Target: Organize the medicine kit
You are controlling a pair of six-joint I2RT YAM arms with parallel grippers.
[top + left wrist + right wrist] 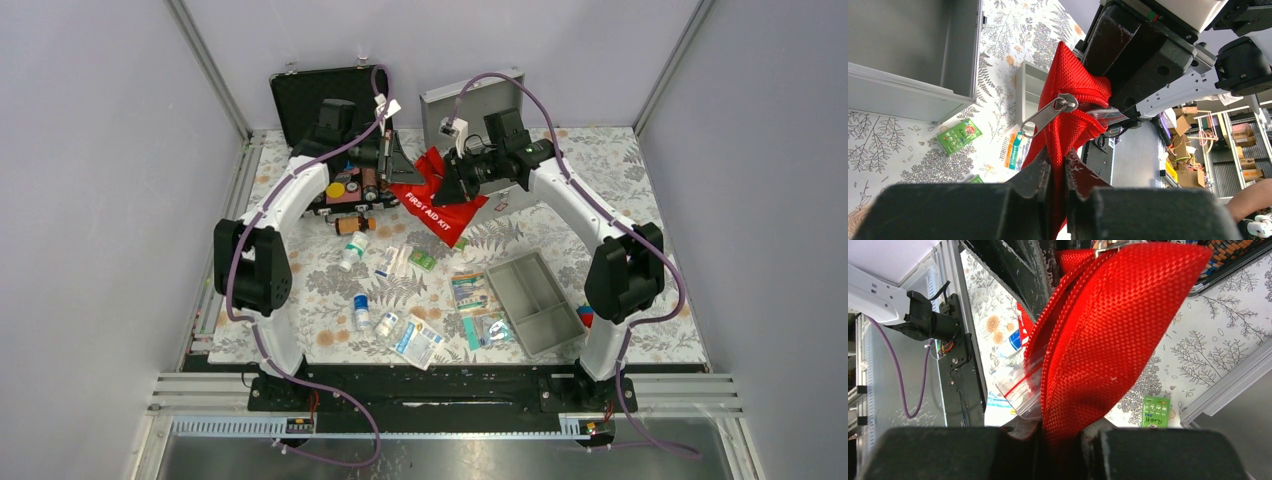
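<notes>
Nearest the left wrist camera, the left gripper is pinched narrow on one edge of the red pouch, with the fabric running up from between its jaws. A metal zipper pull hangs off the pouch just above them. The right gripper grips the opposite edge of the same pouch just as tightly, and a clear bag with a red seal line pokes out of the pouch beside its jaws. Between them, the two grippers hold the pouch up off the table.

The metal box stands open at the far edge of the table, just behind the right gripper and to the right of the black case. Its divided tray lies separately near the front right, beside the right arm's base and well apart from both grippers. A green packet lies on the table near the box.
</notes>
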